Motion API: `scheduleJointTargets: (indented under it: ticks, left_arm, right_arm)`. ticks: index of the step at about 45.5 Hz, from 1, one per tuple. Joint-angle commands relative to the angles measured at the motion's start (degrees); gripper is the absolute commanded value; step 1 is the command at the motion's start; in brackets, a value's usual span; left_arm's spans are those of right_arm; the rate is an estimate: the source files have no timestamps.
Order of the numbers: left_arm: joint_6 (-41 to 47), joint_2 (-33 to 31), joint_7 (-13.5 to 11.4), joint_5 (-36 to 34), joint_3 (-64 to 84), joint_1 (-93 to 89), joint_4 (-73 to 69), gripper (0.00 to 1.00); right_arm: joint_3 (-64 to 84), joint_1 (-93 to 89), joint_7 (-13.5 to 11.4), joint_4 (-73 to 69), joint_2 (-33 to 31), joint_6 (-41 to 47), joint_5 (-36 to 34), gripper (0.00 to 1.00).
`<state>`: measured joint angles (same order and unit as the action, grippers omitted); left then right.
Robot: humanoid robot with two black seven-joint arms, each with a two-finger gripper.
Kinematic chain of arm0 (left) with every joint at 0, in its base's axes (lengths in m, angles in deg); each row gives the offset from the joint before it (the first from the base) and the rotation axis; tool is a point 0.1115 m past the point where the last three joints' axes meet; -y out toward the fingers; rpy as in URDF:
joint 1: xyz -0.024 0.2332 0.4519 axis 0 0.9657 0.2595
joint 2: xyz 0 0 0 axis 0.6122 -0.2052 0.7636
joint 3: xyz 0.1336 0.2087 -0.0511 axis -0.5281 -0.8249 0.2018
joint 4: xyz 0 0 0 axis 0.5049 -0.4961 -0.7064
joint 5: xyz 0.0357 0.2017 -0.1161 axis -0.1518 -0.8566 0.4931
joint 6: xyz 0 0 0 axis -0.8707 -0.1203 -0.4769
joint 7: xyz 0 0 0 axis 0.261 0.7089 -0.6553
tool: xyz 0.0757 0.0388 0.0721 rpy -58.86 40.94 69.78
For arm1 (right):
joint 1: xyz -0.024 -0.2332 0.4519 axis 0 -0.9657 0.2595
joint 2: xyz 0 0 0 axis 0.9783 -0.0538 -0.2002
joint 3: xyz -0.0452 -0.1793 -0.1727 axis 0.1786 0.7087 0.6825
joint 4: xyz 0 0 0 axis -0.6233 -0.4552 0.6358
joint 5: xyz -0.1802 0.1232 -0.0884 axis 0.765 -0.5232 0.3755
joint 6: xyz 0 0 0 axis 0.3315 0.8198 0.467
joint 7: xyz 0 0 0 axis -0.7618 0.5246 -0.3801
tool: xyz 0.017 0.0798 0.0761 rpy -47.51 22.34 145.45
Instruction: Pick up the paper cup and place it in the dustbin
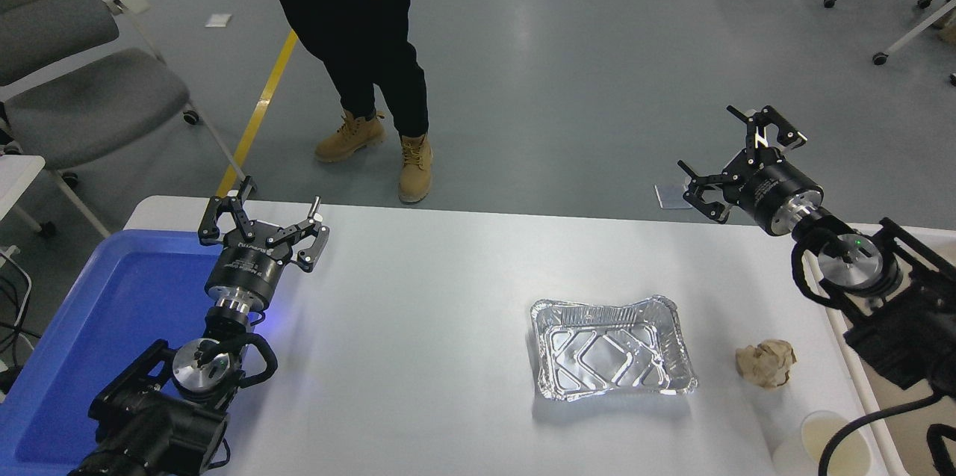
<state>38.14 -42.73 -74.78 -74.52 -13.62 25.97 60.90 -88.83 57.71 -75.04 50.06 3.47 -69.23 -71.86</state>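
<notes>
White paper cup (833,446), cream inside, seemingly upright.

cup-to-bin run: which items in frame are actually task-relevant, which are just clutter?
Task-relevant:
- paper cup, near right table edge, partly behind a cable
- dustbin, its pale rim and part of its beige inside show behind the right arm
- right gripper, open, raised past the table's far edge

Clutter:
- foil tray
- crumpled paper ball
- blue tray
- left gripper, parked
</notes>
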Motion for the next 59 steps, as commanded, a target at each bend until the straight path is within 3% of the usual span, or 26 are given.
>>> scheduleJointTargets:
  ticks: [1,21,27,37,46,49,55,59]
  left_arm:
    - [-0.01,0.00,0.00,-0.01,0.00,0.00,0.00,0.99]
    - [-0.01,0.00,0.00,-0.10,-0.09,0.00,0.00,0.99]
    - [-0.01,0.00,0.00,-0.10,-0.18,0.00,0.00,0.99]
    - [-0.01,0.00,0.00,-0.10,-0.09,0.00,0.00,0.99]
    - [-0.01,0.00,0.00,-0.10,-0.09,0.00,0.00,0.99]
    - [-0.01,0.00,0.00,-0.10,-0.09,0.00,0.00,0.99]
    - [-0.01,0.00,0.00,-0.10,-0.09,0.00,0.00,0.99]
    - [0.08,0.00,0.00,-0.01,-0.09,0.00,0.00,0.99]
  right_arm:
    - [14.47,8.56,-0.05,-6.94,-8.05,-0.57,1.98,1.00]
    - [69.22,45.20,0.04,-13.88,-8.50,0.13,5.06,1.00]
    - [79.86,54.78,0.12,-20.29,-7.97,0.92,6.46,1.00]
    - [95.07,68.76,0.47,-33.91,-6.91,1.72,16.48,1.00]
    - [109.39,83.87,0.83,-46.83,-4.81,3.12,17.54,1.00]
    - [113.88,88.97,1.70,-50.70,-2.09,3.21,17.45,1.00]
    - [117.23,94.78,6.36,-57.56,0.29,5.40,17.45,1.00]
    - [117.84,97.07,6.71,-59.50,1.17,7.95,17.36,1.00]
